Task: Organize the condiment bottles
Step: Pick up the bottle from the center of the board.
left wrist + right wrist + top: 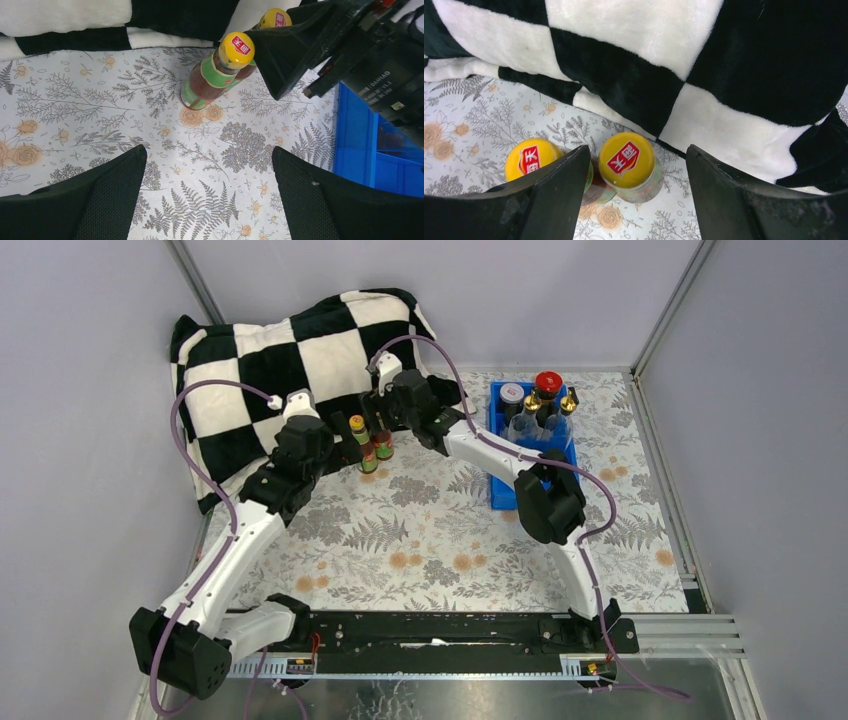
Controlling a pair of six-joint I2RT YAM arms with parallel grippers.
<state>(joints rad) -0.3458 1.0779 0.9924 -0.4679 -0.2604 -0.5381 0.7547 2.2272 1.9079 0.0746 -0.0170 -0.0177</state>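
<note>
Right wrist view is showing the right gripper (636, 148) straddling one yellow-capped sauce bottle (626, 159), jaws apart, a finger sitting between it and the twin bottle (529, 159), both standing just beside the checkered cushion (704, 65). The left gripper (209, 150) is hovering nearby with jaws wide apart, probably giving room.

Two sauce bottles (220, 70), two gold-spouted bottles (533, 402), two jars (547, 383), one tray (502, 490)

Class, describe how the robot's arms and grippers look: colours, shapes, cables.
The left arm and right arm have white links, black joints and looping purple cables. The left gripper and right gripper are black, with broad wedge-shaped fingers.
</note>
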